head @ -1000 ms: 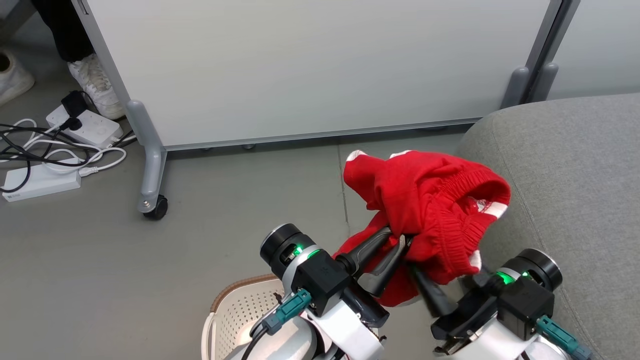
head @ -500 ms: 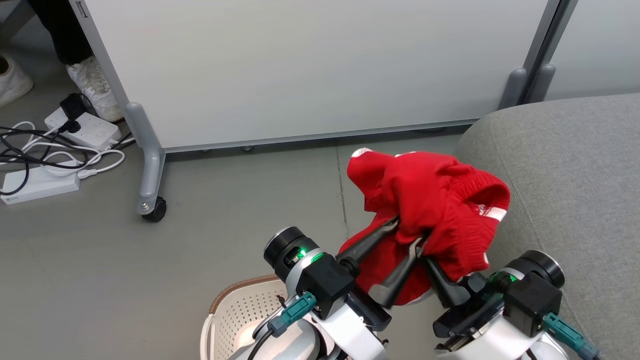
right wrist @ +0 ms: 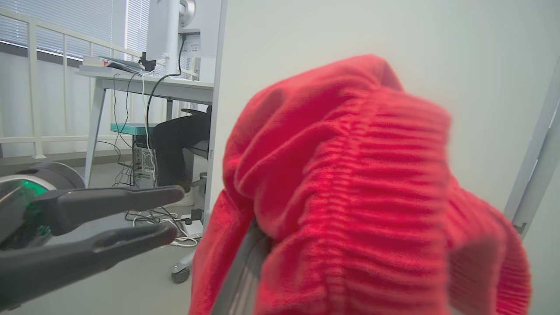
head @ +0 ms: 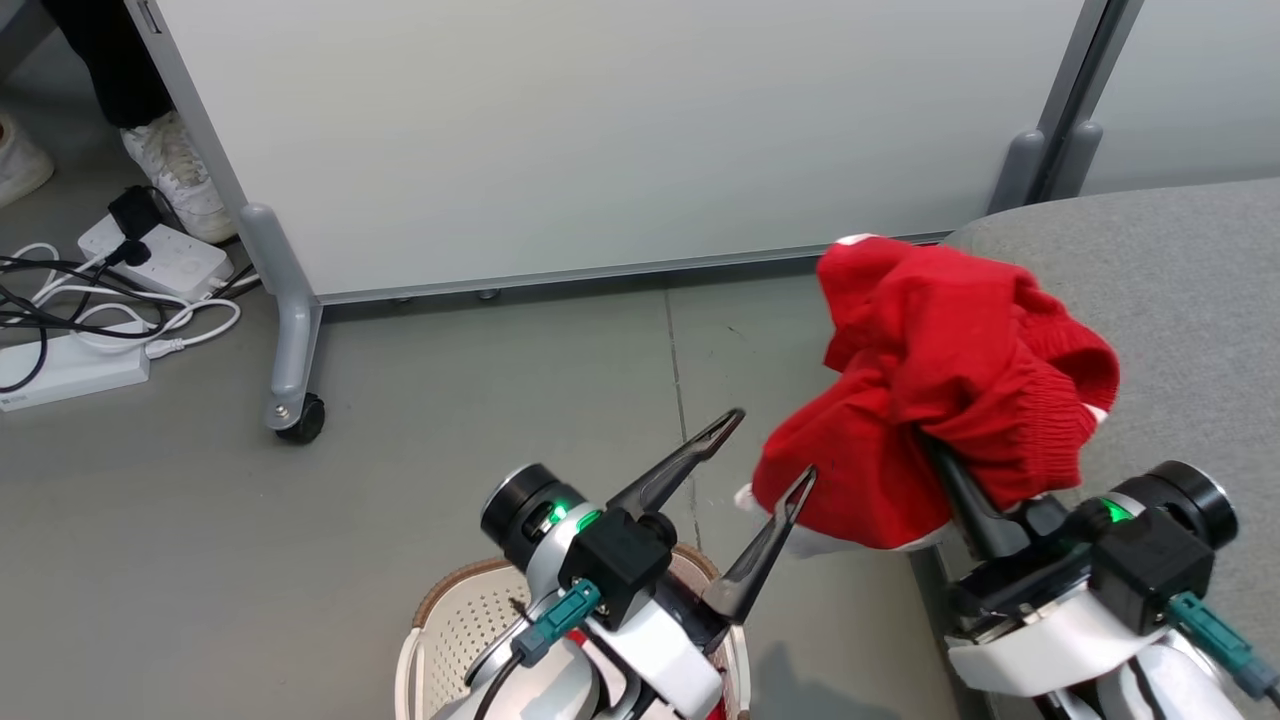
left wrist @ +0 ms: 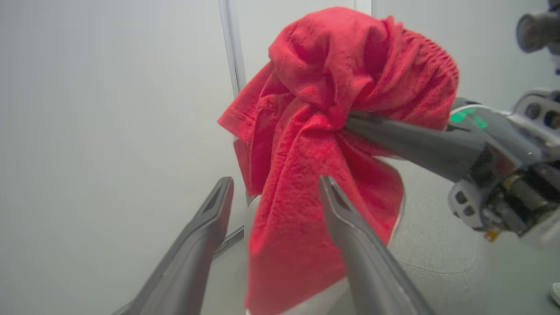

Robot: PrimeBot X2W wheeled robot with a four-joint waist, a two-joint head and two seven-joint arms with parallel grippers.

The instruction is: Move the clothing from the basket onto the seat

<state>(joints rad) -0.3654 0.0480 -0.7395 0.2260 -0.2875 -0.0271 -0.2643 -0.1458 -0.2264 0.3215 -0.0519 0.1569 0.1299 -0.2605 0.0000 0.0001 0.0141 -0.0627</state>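
The red clothing (head: pixel 950 360) hangs bunched over the edge of the grey seat (head: pixel 1190 290), its ribbed waistband on the right side. My right gripper (head: pixel 940 460) is shut on the clothing, with its tips buried in the cloth. In the right wrist view the clothing (right wrist: pixel 350 188) drapes over my own fingers (right wrist: pixel 243 271). My left gripper (head: pixel 770 447) stands open just left of the bundle, holding nothing. In the left wrist view the clothing (left wrist: pixel 341 87) hangs past the open left gripper (left wrist: pixel 275 181). The basket (head: pixel 450 620) lies at the bottom edge, under my left arm.
A white partition panel (head: pixel 620 130) runs across the back, its castor leg (head: pixel 290 400) standing on the grey floor. Power strips and tangled cables (head: pixel 110 290) lie at the far left. A person's white shoe (head: pixel 175 175) is beside them.
My left gripper has opened and let go of the clothing. My right gripper has shut on it and carried it to the right, over the seat's edge.
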